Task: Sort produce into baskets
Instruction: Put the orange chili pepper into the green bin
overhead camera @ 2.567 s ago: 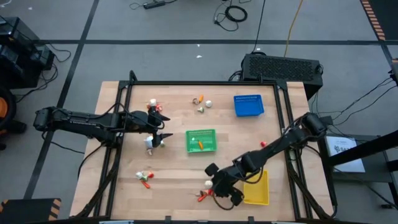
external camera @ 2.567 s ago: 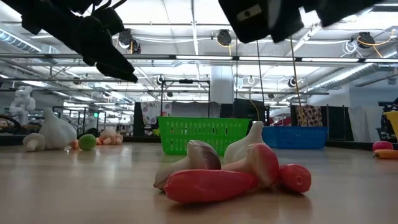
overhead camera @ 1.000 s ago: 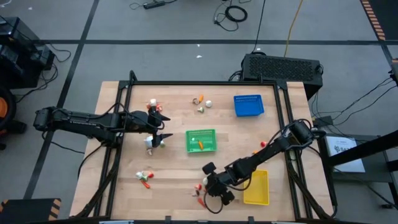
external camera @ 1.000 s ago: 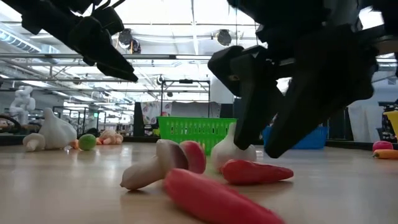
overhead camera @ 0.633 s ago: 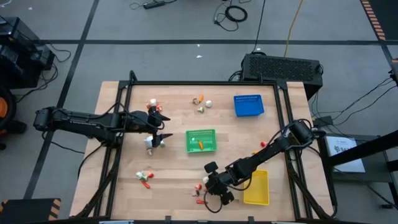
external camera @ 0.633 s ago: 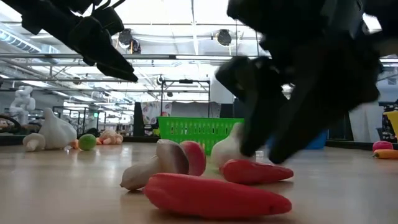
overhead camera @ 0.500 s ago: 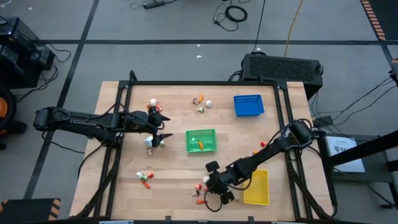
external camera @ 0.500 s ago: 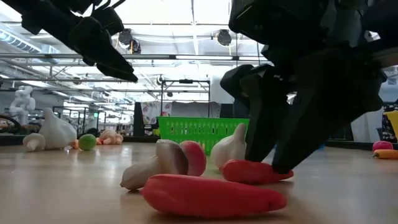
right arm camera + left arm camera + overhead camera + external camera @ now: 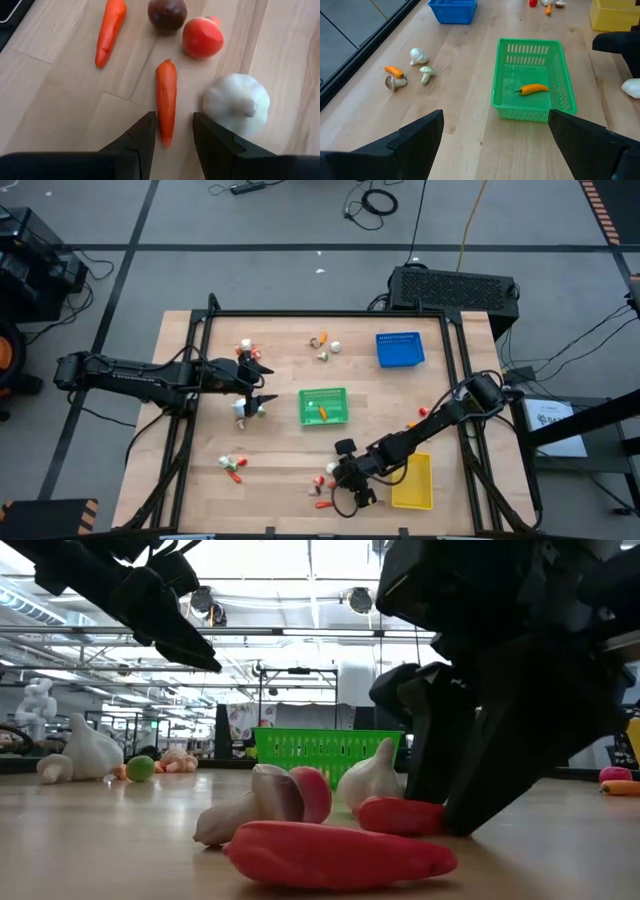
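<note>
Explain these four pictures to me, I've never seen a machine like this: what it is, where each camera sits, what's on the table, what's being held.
It is two robot arms at a wooden table. One camera looks down from above, one sits at table level, one rides on each wrist. On the table: a green basket holding an orange pepper, a blue basket, a yellow basket, and scattered toy produce. The left gripper waits open, empty. The right gripper straddles an orange carrot beside a garlic bulb, not lifted.

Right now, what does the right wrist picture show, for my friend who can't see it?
The right gripper has its two dark fingers either side of a small red-orange carrot lying on the wooden table. Nearby lie a white garlic bulb, a red piece and another carrot.
</note>
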You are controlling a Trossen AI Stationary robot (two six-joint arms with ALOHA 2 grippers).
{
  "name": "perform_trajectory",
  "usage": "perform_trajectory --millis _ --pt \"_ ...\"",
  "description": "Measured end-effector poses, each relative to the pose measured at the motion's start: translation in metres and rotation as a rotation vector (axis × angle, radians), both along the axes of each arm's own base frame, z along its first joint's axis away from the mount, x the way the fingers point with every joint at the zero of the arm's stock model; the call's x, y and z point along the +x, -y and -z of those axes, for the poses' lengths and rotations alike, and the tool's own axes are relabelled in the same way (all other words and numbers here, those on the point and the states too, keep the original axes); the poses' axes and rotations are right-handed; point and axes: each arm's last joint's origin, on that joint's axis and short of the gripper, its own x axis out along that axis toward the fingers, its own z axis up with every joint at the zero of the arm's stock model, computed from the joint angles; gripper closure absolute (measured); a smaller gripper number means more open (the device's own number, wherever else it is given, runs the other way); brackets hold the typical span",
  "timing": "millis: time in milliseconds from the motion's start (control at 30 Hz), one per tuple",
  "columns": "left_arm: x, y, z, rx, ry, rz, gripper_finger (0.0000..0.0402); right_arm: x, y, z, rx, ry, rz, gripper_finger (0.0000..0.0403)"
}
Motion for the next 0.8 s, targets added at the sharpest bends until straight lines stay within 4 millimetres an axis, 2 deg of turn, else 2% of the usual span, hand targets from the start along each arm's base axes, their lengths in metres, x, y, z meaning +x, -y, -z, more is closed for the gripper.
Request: perform_trajectory --millis 167,567,700,800 --pt "0.0 0.0 0.0 0.001 0.0 0.0 0.0036 -0.001 0.0 0.001 0.001 0.001 0.001 0.0295" --pt "0.0 0.0 0.0 0.008 0.0 0.004 0.0036 0.003 -0.002 -0.003 0.001 0.001 -0.016 0.0393" --pt "0.0 0.0 0.0 0.03 -0.004 0.018 0.0036 0.01 -0.003 -0.016 -0.018 0.054 -0.064 0.0399" --pt "0.0 0.0 0.0 0.046 -0.006 0.027 0.0036 0.014 0.0 -0.04 -0.025 0.11 -0.086 0.0399"
